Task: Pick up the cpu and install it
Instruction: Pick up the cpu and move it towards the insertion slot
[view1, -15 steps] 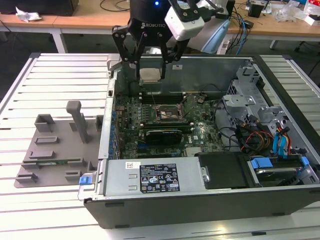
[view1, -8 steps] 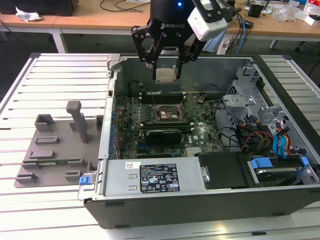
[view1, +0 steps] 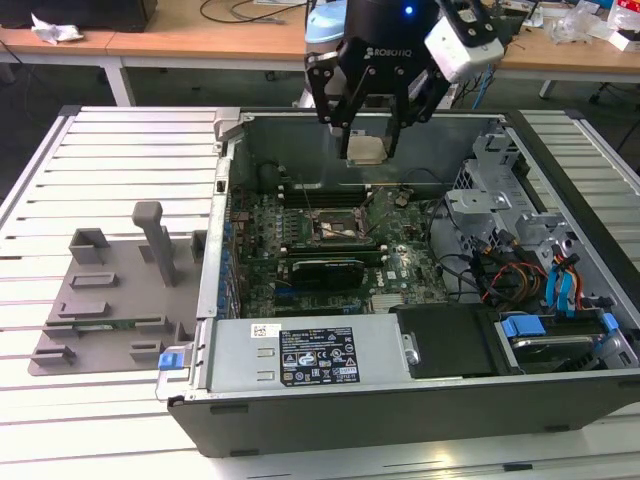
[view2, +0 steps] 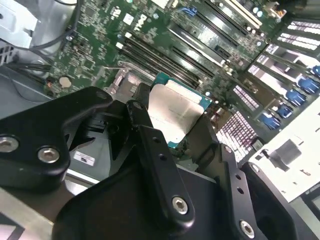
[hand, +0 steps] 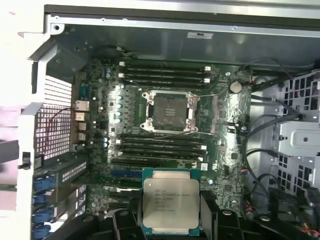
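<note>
One cpu (hand: 170, 202), one socket (hand: 170, 111), one tray (view1: 110, 300)

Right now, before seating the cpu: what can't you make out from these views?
- Cpu underside: the cpu shows its metal top in both wrist views. It is too small to tell in the exterior view, held in the end effector.
- Socket contacts: too small in the first wrist view. In the second wrist view the cpu and black links cover most of the socket.
- Gap between cpu and socket: no side-on look.
</note>
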